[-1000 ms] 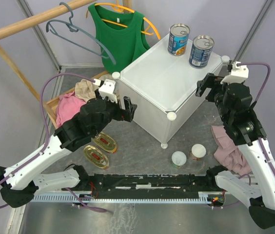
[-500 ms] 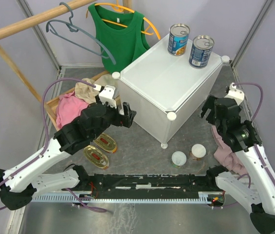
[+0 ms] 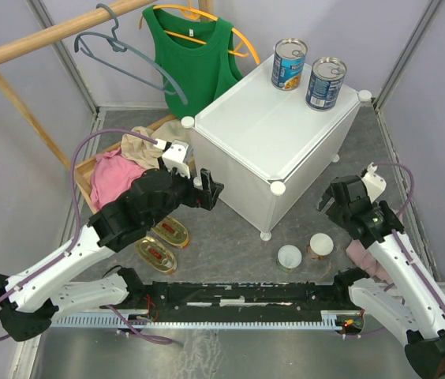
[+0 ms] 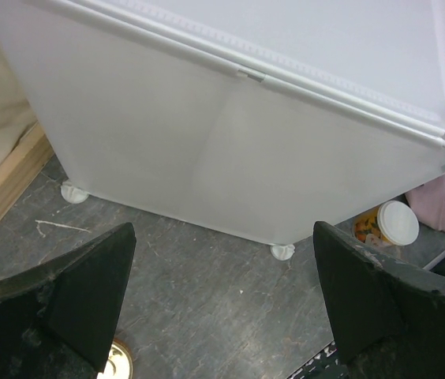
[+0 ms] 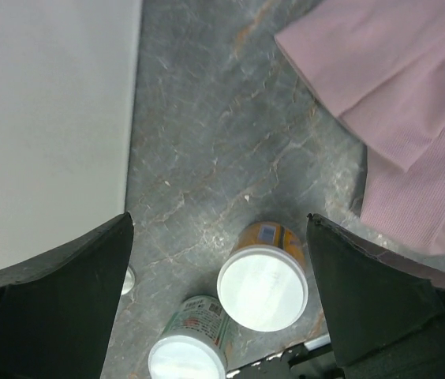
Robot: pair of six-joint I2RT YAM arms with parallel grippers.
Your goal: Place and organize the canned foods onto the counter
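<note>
Two tall blue-labelled cans (image 3: 289,65) (image 3: 326,82) stand at the back of the white counter (image 3: 270,126). Two small white-lidded cans, a green one (image 3: 289,257) and an orange one (image 3: 321,245), stand on the floor before the counter's front leg. Two flat gold tins (image 3: 170,231) (image 3: 154,254) lie on the floor under my left arm. My left gripper (image 3: 207,185) (image 4: 224,233) is open and empty, facing the counter's side (image 4: 207,142). My right gripper (image 3: 329,197) (image 5: 218,225) is open and empty above the orange can (image 5: 263,287) and the green can (image 5: 187,355).
A wooden tray of clothes (image 3: 112,170) sits left of the counter. A green tank top (image 3: 191,63) and a grey hanger (image 3: 128,55) hang on a wooden rail behind. A pink cloth (image 3: 362,241) (image 5: 412,103) lies on the floor by my right arm.
My right gripper has come down from beside the counter's right edge toward the floor, over the small cans. My left gripper has barely moved.
</note>
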